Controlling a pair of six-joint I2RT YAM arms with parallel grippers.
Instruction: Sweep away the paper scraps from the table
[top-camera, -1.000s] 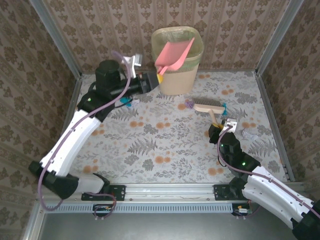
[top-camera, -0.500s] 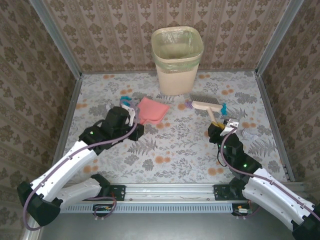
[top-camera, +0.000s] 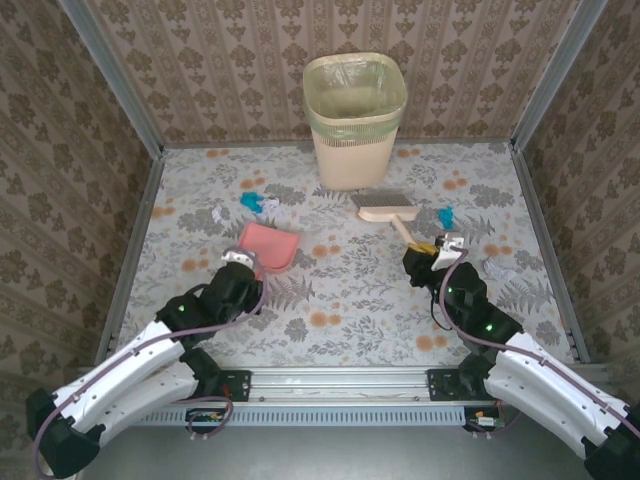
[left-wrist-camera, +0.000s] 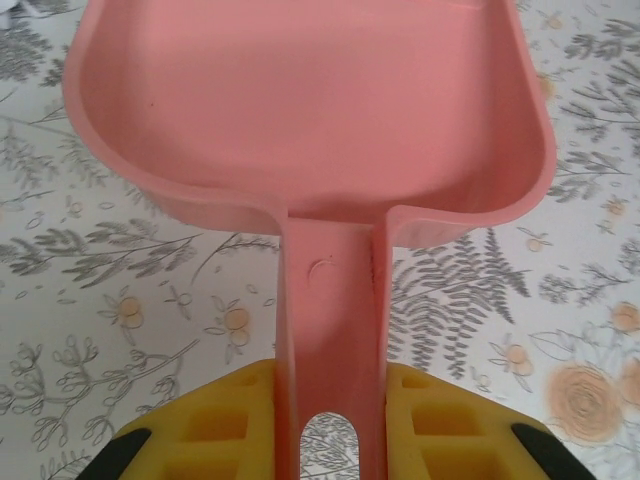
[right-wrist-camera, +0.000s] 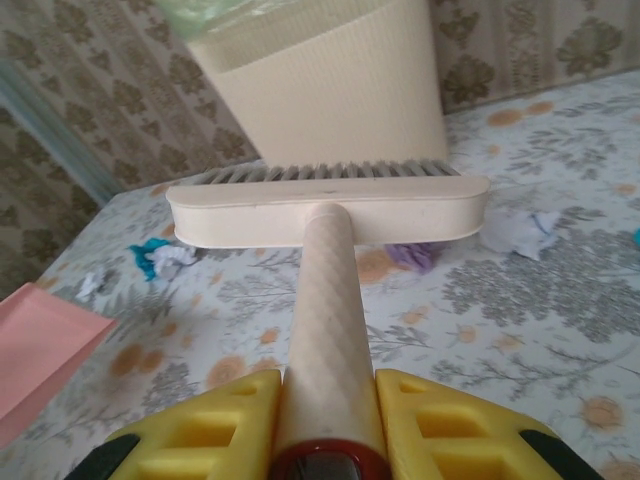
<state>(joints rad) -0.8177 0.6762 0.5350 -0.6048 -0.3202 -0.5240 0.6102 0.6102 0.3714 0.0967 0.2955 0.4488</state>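
My left gripper (top-camera: 243, 265) is shut on the handle of the pink dustpan (top-camera: 270, 247), which lies low over the table (top-camera: 340, 290) left of centre, its empty scoop (left-wrist-camera: 310, 110) facing away. Shut on the handle of a cream brush (top-camera: 385, 207), my right gripper (top-camera: 425, 255) holds the brush head (right-wrist-camera: 325, 205) bristles-forward in front of the bin. Paper scraps lie around: a teal and white pair (top-camera: 258, 202), a white bit (top-camera: 217, 214), a teal one (top-camera: 446, 216), a white one (top-camera: 497, 268). Just past the brush head lie a purple scrap (right-wrist-camera: 412, 255) and a white one (right-wrist-camera: 520, 232).
A cream waste bin (top-camera: 355, 120) with a green liner stands at the back centre against the patterned wall. Aluminium rails (top-camera: 330, 380) frame the table, and brown patterned walls close in the left, right and back.
My left arm brought the dustpan down from the bin's mouth and back to the table left of centre. The right gripper shifted the brush a little leftward and nearer.
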